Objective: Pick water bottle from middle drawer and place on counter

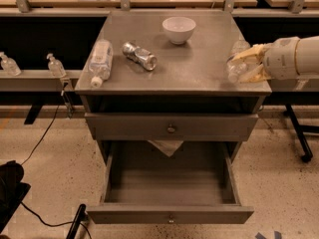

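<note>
The water bottle (pixel 235 59), small, clear and ribbed, is at the right edge of the counter (pixel 199 71), low over its surface. My gripper (pixel 247 62) reaches in from the right with its pale fingers (pixel 251 51) opening around the bottle. I cannot tell whether the bottle touches the counter. Below, the middle drawer (pixel 169 214) stands pulled fully out, with nothing in its grey box.
On the counter lie a larger labelled bottle (pixel 99 59), a crushed silver can (pixel 140 55) and a white bowl (pixel 179 29). The drawer above (pixel 171 128) is shut. Small pump bottles (pixel 55 66) stand on the left shelf. A black stand leg (pixel 299 133) is on the right, and a cable (pixel 40 138) runs across the floor.
</note>
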`<state>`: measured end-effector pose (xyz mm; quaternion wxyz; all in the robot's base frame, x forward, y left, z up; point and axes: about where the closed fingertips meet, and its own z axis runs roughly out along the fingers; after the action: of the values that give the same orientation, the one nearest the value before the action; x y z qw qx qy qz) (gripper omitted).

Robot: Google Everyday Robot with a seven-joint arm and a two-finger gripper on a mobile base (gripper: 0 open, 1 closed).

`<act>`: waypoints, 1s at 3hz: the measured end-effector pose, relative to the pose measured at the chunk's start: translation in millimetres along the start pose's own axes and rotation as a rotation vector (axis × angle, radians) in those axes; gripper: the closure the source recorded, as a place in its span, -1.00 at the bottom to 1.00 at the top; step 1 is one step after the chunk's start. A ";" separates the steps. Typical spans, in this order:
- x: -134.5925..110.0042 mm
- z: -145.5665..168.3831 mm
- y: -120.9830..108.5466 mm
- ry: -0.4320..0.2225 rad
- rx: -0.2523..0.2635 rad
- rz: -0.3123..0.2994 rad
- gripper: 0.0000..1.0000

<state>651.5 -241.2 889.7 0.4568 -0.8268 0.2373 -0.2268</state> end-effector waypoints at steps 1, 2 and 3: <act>-1.1 2.4 -0.1 -0.005 0.000 0.001 -0.14; -3.0 6.5 -0.4 -0.012 0.001 0.000 -0.81; -3.8 8.2 -0.5 -0.015 0.001 0.000 -1.00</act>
<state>653.4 -233.4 885.6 0.4591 -0.8283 0.2335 -0.2206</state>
